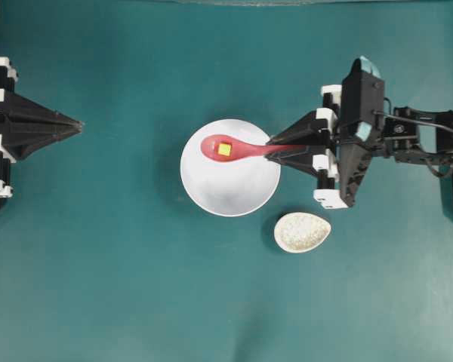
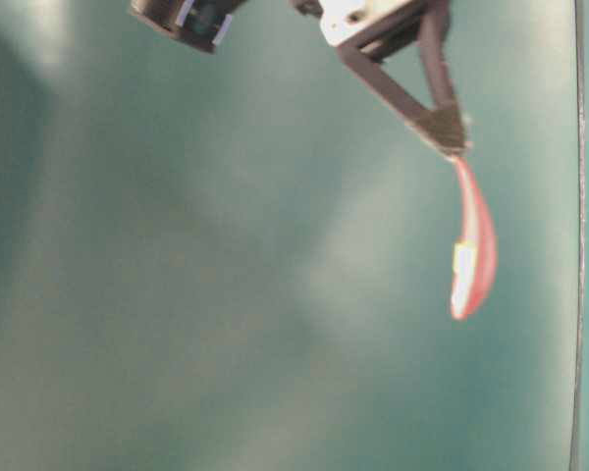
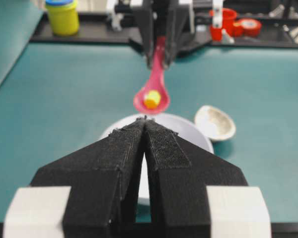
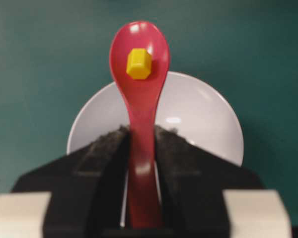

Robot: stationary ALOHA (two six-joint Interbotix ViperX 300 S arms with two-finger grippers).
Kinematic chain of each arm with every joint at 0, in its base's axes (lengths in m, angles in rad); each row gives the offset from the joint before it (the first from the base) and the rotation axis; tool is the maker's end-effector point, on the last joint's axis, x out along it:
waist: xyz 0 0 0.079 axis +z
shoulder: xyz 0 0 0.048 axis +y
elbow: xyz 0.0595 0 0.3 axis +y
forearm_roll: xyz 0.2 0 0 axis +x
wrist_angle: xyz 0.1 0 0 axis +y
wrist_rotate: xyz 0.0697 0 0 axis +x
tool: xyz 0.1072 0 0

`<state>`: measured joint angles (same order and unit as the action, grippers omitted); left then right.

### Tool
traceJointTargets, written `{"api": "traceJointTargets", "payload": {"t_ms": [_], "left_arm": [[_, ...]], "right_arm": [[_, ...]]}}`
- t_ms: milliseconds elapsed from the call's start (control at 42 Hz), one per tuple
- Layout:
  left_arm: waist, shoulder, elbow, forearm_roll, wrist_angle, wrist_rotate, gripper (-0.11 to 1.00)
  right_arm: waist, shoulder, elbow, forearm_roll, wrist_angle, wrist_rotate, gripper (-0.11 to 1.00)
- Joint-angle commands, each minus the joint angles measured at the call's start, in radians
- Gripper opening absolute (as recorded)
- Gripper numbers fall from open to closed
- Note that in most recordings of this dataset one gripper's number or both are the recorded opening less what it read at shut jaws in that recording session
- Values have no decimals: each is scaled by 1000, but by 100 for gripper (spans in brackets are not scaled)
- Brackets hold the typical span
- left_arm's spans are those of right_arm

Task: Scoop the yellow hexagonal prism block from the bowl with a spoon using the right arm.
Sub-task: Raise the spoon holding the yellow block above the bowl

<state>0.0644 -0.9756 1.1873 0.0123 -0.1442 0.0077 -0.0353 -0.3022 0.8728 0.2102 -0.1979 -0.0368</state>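
Overhead exterior view: the right arm's black two-finger gripper (image 1: 275, 146) is clamping the short handle of the glossy pink-red soup spoon (image 1: 238, 149), jaws pressing on it from both sides. The tiny bright yellow hexagonal prism block (image 1: 223, 149) is sitting in the spoon's oval scoop, over the upper left part of the large round white bowl (image 1: 234, 188). Left wrist view is showing the scoop hanging clear above the bowl's rim, not touching it. The bowl is resting near the middle of the teal table (image 1: 106, 264), with a small speckled beige oval dish (image 1: 302, 231) just beside it toward the bottom right corner. The left gripper (image 1: 78, 124) is hovering near the table's left edge, jaws together, holding nothing.
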Motion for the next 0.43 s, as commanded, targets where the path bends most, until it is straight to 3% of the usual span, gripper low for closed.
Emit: {"api": "traceJointTargets", "payload": {"t_ms": [0,404], "left_arm": [[2,5,-21,2,-3,-2,0],[2,6,-18,3,6,-6,0]], "right_arm": [[2,-46,-18,0,14,3,22],[3,-74,-8,3,103,5,22]]}}
